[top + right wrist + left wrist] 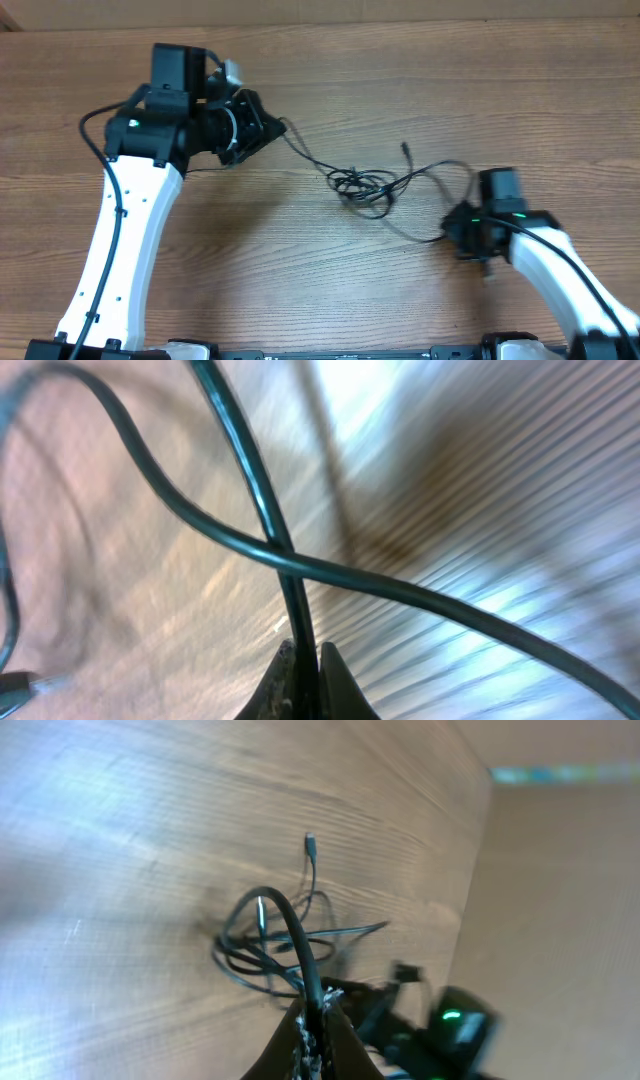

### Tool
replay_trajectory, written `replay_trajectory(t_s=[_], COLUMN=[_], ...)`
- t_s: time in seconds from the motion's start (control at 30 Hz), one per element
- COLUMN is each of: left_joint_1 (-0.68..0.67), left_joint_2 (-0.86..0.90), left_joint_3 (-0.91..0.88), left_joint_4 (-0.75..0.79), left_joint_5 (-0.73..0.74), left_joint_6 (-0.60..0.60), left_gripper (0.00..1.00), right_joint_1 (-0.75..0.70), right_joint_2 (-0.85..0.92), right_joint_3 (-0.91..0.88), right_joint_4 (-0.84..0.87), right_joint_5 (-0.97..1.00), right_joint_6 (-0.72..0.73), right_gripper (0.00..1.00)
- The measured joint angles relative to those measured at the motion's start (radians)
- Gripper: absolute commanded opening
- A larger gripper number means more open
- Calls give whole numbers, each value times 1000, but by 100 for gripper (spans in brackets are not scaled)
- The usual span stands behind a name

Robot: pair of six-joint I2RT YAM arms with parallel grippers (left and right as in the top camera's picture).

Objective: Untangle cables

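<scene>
Thin black cables [362,186] lie knotted in a small tangle at the middle of the wooden table, with one plug end [405,148] sticking up toward the back. My left gripper [278,128] is at the upper left, shut on a cable strand [296,935] that runs from its fingertips to the tangle [270,945]. My right gripper [447,226] is at the right, low over the table, shut on another cable strand [255,480]. A second strand [400,588] crosses just in front of its fingertips.
The left arm [125,235] stretches from the front left edge up to the back. The right arm [565,280] comes in from the front right corner. The right gripper shows in the left wrist view beside the tangle.
</scene>
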Motion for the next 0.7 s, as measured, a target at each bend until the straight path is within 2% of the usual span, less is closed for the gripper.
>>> replay_trajectory(t_s=[0.2, 0.37, 0.53, 0.7], left_joint_1=[-87, -111, -92, -43], left_joint_2=[0, 0, 0, 0], left_joint_3=[0, 1, 1, 1], left_joint_4=[-15, -82, -170, -237], left_joint_5=[-80, -333, -610, -727], left_joint_6=[202, 269, 153, -90], left_gripper=[4, 4, 4, 5], right_joint_1=[-161, -228, -285, -316], right_joint_2=[-174, -272, -335, -359], right_joint_3=[16, 116, 199, 209], right_joint_4=[-93, -159, -193, -238], right_joint_5=[-7, -15, -24, -59], right_joint_6=[-224, -332, -342, -299], right_gripper=[4, 4, 4, 4])
